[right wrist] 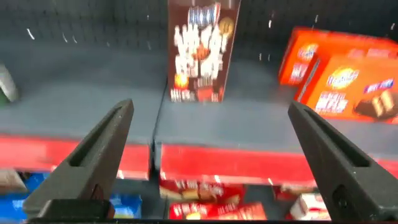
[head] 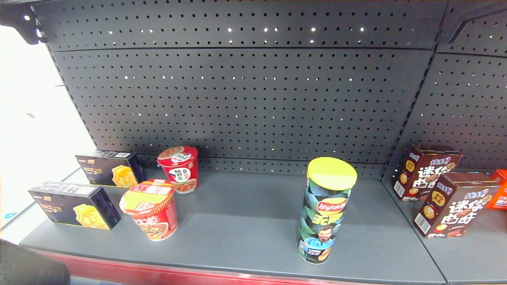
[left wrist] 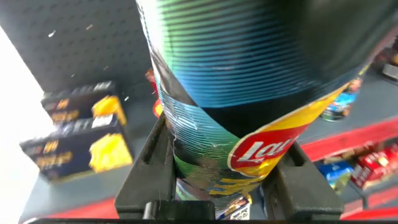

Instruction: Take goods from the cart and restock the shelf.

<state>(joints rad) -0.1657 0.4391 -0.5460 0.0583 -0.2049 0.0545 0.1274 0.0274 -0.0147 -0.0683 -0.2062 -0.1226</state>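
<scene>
Mostly grey shelf board (head: 245, 221) under a black pegboard back panel (head: 245, 103). A yellow-lidded chip can (head: 326, 209) stands upright near the front edge, right of centre. The second chip can (left wrist: 249, 93) is clamped between the left gripper (left wrist: 224, 180) fingers, held off the shelf's left end. Two brown biscuit boxes (head: 425, 172) (head: 455, 204) stand upright on the neighbouring board at the right, with orange boxes (right wrist: 348, 74) at its far right edge. Two dark blue boxes (head: 111, 168) (head: 75, 206) lie at the left end, rear and front. Two red noodle cups (head: 179, 168) (head: 152, 213) sit beside them, one near the back and one near the front. The right gripper (right wrist: 214, 155) has its fingers spread wide, holding nothing, before the front edge.
</scene>
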